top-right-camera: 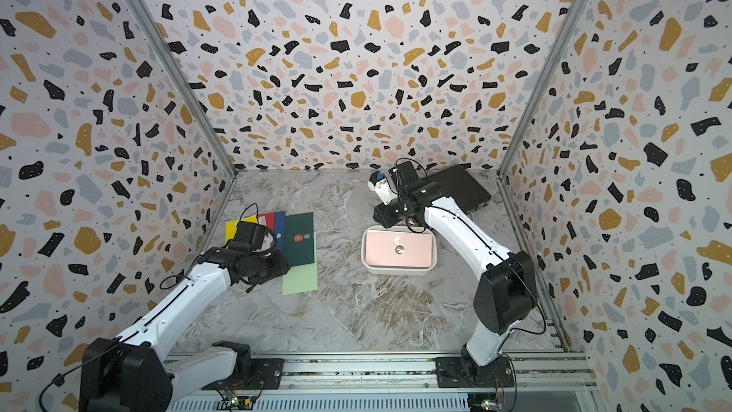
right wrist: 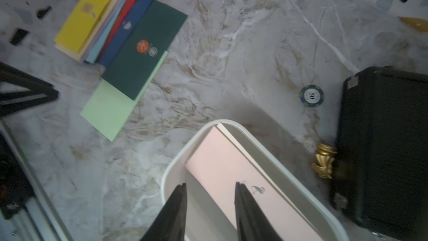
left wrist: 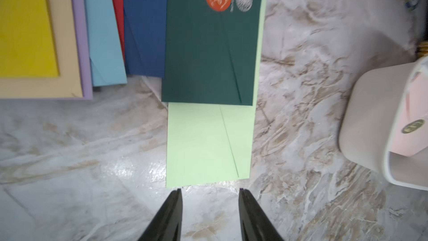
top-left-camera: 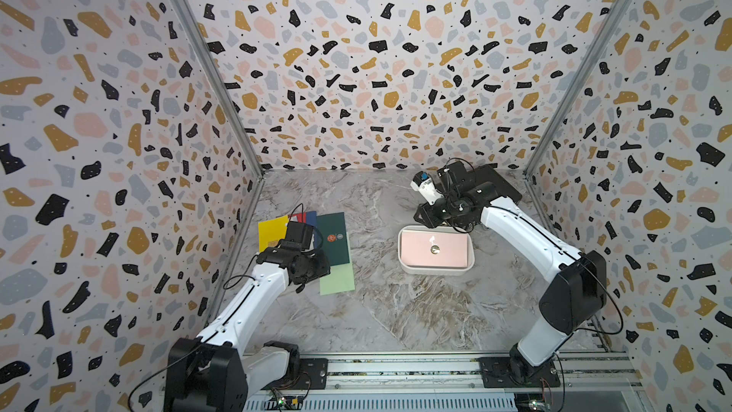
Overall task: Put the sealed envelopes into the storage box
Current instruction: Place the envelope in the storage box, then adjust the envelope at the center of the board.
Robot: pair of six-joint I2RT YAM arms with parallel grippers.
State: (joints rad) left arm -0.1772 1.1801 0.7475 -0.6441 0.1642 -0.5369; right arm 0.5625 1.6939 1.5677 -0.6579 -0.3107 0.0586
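The white storage box sits right of the table's middle. In it a pink envelope with a round seal lies on a cream one. My right gripper hangs open over the box's end, with nothing between its fingers. At the left lie fanned sealed envelopes: yellow, navy, dark green and, under it, light green. My left gripper stands open just short of the light green envelope's near edge. In both top views its fingers are hidden under the wrist.
A black briefcase lies at the back right, close behind the box. A blue poker chip and a small gold piece rest on the marble beside it. Patterned walls close off three sides.
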